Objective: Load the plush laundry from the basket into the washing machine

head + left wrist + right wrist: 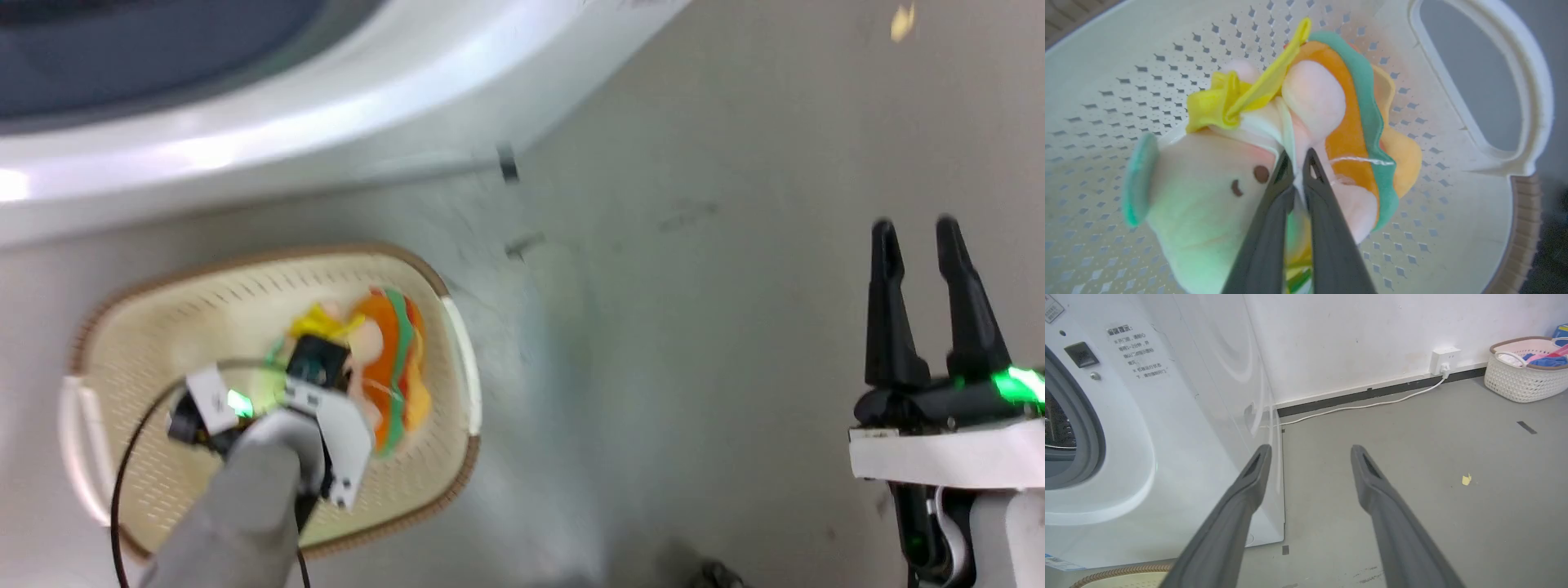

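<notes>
1. Your left gripper is clamped on a thin fold of the pink plush animal, inside the basket, pressed against the burger plush.
2. So shallow a bite may slip on lifting, dropping the toy back.
3. The burger's pale thread could snag and drag along.
4. Your right gripper hangs spread, empty, near the washing machine.
</notes>
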### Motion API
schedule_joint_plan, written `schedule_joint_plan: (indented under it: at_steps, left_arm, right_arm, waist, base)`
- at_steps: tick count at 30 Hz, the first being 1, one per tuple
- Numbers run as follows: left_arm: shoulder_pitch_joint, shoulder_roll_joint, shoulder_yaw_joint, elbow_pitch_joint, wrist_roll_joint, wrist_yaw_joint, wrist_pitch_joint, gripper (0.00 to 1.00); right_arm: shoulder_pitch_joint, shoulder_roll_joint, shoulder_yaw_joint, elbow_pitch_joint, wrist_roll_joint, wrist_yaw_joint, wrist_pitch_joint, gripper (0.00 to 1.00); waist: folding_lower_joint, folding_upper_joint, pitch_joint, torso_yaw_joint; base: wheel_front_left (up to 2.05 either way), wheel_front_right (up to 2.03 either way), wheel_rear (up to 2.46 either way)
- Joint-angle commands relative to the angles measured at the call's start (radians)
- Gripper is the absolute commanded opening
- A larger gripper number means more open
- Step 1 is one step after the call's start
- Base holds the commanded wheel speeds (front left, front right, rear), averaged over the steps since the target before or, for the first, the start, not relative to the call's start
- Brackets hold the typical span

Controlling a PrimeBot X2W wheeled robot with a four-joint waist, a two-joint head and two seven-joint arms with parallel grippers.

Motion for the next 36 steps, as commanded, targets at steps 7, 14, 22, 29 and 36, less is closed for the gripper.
schedule_joint_plan:
  at_steps: [7, 14, 22, 29, 36]
  left_arm:
    - [0.243, -0.018, 0.089, -0.217, -0.070, 0.048, -0.068, 0.00]
    - [0.437, -0.002, 0.165, -0.545, -0.041, 0.101, -0.068, 0.00]
    - [0.585, -0.029, 0.314, -0.954, 0.018, 0.150, -0.068, 0.00]
    - [0.563, -0.071, 0.422, -1.168, 0.067, 0.140, -0.068, 0.00]
    - [0.373, -0.046, 0.502, -1.163, 0.095, 0.105, -0.068, 0.00]
  right_arm:
    - [0.106, -0.002, -0.034, 0.040, -0.049, -0.001, -0.005, 1.00]
    - [0.157, -0.002, -0.052, 0.047, -0.064, -0.001, -0.005, 1.00]
    - [0.192, -0.002, -0.065, 0.040, -0.070, -0.001, -0.005, 1.00]
    - [0.177, -0.002, -0.052, 0.021, -0.073, -0.001, -0.005, 1.00]
    - [0.137, -0.002, -0.036, 0.006, -0.086, -0.001, -0.005, 1.00]
  waist:
    - [0.0000, -0.0001, -0.354, 0.124]
    - [0.0000, -0.0001, -0.452, 0.166]
    - [0.0000, -0.0001, -0.506, 0.215]
    - [0.0000, -0.0001, -0.450, 0.216]
    - [0.0000, -0.0001, -0.305, 0.169]
  base:
    - [0.00, 0.00, 0.00]
    - [0.00, 0.00, 0.00]
    - [0.00, 0.00, 0.00]
    - [0.00, 0.00, 0.00]
    - [0.00, 0.00, 0.00]
